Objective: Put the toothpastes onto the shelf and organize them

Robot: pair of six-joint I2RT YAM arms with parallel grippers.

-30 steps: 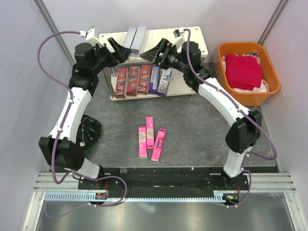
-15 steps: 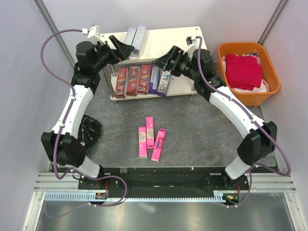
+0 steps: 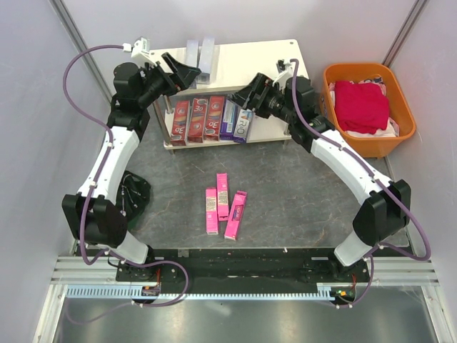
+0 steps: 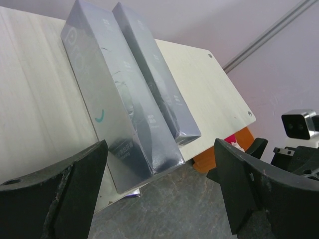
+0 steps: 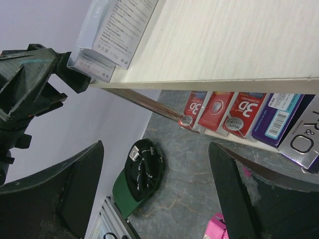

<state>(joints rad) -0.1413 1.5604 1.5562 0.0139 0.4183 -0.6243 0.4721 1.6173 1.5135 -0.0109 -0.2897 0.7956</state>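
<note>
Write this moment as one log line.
shelf: two silver cartons on top | table: three pink cartons | left jaws: open | right jaws: open

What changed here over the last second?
The right gripper, open, drew back rightward from the two silver cartons on top of the shelf. They now lie straighter. The left gripper, open near them, barely shifted. The three pink cartons on the table and the five lower-row cartons stayed put.

Pale grey walls (image 3: 28, 107) stand on three sides. The table (image 3: 300, 186) is dark marbled grey — a metal rail (image 3: 250, 293) edges it.
</note>
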